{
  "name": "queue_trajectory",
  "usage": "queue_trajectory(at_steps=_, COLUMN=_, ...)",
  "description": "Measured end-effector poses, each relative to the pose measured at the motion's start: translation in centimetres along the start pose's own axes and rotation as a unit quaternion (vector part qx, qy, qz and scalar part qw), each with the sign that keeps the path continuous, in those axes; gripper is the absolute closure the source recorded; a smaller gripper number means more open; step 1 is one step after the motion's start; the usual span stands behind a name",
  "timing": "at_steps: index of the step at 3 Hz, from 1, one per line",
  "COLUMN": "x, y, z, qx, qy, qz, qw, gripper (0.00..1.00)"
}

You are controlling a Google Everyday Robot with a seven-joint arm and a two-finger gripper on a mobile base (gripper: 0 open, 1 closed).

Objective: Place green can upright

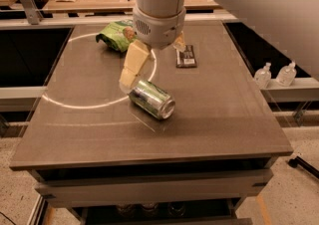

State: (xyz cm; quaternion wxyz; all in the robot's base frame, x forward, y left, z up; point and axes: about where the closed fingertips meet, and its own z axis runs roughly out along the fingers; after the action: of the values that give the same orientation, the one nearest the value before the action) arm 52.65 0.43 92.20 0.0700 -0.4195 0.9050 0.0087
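The green can (152, 99) lies on its side in the middle of the brown table (224, 114), its shiny silver end facing front right. My gripper (151, 62) hangs under the white wrist, just behind and to the left of the can and above the table. Its cream fingers are spread apart and hold nothing. The left finger (132, 64) reaches down to just behind the can's far end without clearly touching it. The right finger (180, 43) is mostly hidden by the wrist.
A green snack bag (117, 35) lies at the back left of the table. A dark chocolate bar (186, 56) lies at the back right. A white ring mark (75, 104) runs across the tabletop. Two small bottles (274, 74) stand on a ledge to the right.
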Motion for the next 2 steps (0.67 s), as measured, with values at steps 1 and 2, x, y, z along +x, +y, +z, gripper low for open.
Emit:
queue_trajectory(at_steps=1, x=-0.1, y=1.0, z=1.4, qx=-0.018, qy=0.002, qz=-0.023, qw=0.9996, gripper=0.00)
queue_trajectory(at_steps=2, x=-0.4, y=2.5, z=3.0, qx=-0.026, qy=0.013, qz=-0.048, qw=0.9984, gripper=0.00)
